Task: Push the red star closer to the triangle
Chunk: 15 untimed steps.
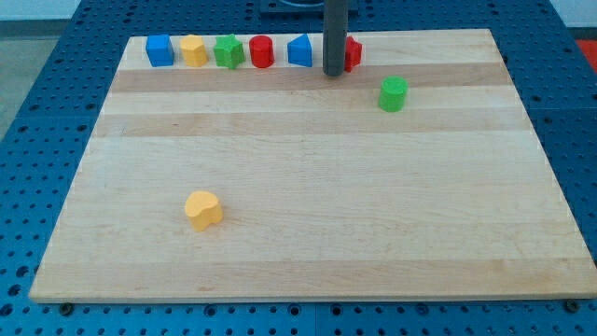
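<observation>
The red star (353, 52) sits near the board's top edge, partly hidden behind my rod. The blue triangle (299, 50) stands just to the left of the rod in the same row. My tip (333, 73) rests on the board between the two, against or very near the star's left side; whether it touches cannot be told.
The top row also holds a blue cube (159, 49), a yellow block (193, 49), a green star (229, 51) and a red cylinder (261, 51). A green cylinder (394, 93) lies below right of the star. A yellow heart (203, 209) lies at lower left on the wooden board (326, 233).
</observation>
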{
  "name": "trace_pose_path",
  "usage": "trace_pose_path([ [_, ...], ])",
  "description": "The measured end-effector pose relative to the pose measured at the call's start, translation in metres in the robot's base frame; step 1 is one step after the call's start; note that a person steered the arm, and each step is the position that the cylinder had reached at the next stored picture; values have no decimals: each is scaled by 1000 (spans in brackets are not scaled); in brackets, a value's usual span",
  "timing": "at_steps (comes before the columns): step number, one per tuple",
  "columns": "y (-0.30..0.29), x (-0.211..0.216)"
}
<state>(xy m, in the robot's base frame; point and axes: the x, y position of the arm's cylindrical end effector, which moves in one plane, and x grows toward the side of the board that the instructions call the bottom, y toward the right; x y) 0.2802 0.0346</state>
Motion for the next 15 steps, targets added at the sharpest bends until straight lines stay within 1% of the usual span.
trace_pose_path([
  [2, 16, 19],
  [3, 50, 18],
  [4, 70, 5],
  [6, 70, -5],
  [10, 35, -5],
  [13, 20, -5],
  [15, 19, -4],
])
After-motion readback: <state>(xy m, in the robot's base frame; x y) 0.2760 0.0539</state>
